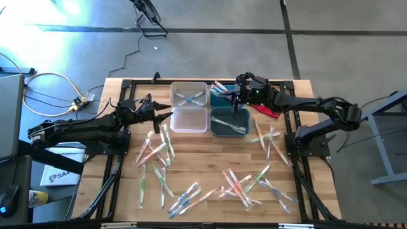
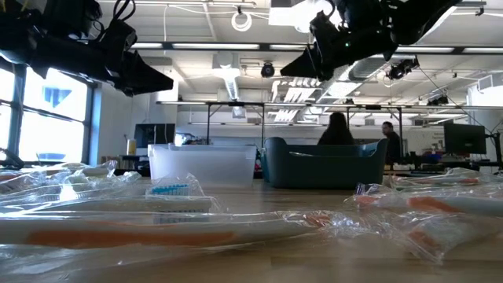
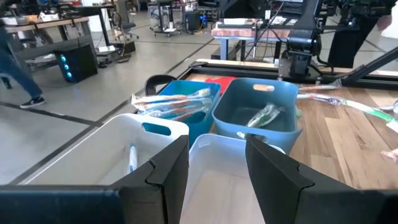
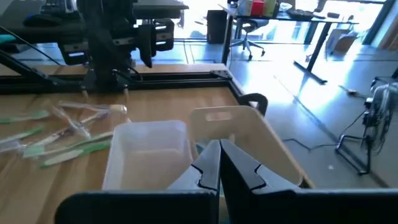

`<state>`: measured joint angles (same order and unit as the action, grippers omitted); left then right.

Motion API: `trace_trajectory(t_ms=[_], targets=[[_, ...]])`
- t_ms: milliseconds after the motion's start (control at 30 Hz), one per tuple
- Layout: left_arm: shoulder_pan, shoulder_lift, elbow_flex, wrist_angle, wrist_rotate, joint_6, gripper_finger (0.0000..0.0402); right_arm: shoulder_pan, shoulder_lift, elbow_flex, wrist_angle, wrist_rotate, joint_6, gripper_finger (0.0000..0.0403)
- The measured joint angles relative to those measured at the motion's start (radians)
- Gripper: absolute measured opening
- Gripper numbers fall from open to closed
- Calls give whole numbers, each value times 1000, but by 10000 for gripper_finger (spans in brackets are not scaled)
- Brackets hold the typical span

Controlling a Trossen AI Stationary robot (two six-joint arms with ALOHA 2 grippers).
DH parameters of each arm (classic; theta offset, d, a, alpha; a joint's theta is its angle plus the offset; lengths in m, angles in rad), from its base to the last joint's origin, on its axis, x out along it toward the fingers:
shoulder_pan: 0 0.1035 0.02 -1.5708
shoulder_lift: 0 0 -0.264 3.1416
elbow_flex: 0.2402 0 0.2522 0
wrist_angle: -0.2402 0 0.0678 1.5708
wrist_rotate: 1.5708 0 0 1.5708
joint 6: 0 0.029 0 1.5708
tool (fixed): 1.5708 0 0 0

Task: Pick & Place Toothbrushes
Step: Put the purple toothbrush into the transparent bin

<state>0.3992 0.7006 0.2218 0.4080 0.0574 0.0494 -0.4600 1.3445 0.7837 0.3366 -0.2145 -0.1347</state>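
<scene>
Low view, people (image 2: 338,130) behind bins (image 2: 322,163)

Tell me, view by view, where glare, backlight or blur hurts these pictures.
High view: sun glare whitens the floor at upper left. Low view: the nearest wrapped toothbrushes are blurred, and both arms are silhouettes against the bright ceiling lights. Right wrist view: daylight washes out the far floor. Left wrist view: evenly lit, bins clear.
</scene>
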Motion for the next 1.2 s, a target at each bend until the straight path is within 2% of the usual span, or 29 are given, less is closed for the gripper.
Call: trace_trajectory(t_ms=[333, 600, 833, 1067, 1200], targets=[[0, 0, 0, -8, 4, -22, 157, -88, 0, 0, -2, 7, -57, 2], [0, 0, 0, -7, 3, -189, 157, -144, 0, 0, 8, 5, -54, 2], [0, 0, 0, -16, 3, -264, 157, -141, 0, 0, 8, 1, -48, 2], [0, 0, 0, -17, 2, -265, 157, -141, 0, 0, 8, -7, -42, 2], [0, 0, 0, -17, 2, -264, 157, -140, 0, 0, -2, -7, 21, 2]])
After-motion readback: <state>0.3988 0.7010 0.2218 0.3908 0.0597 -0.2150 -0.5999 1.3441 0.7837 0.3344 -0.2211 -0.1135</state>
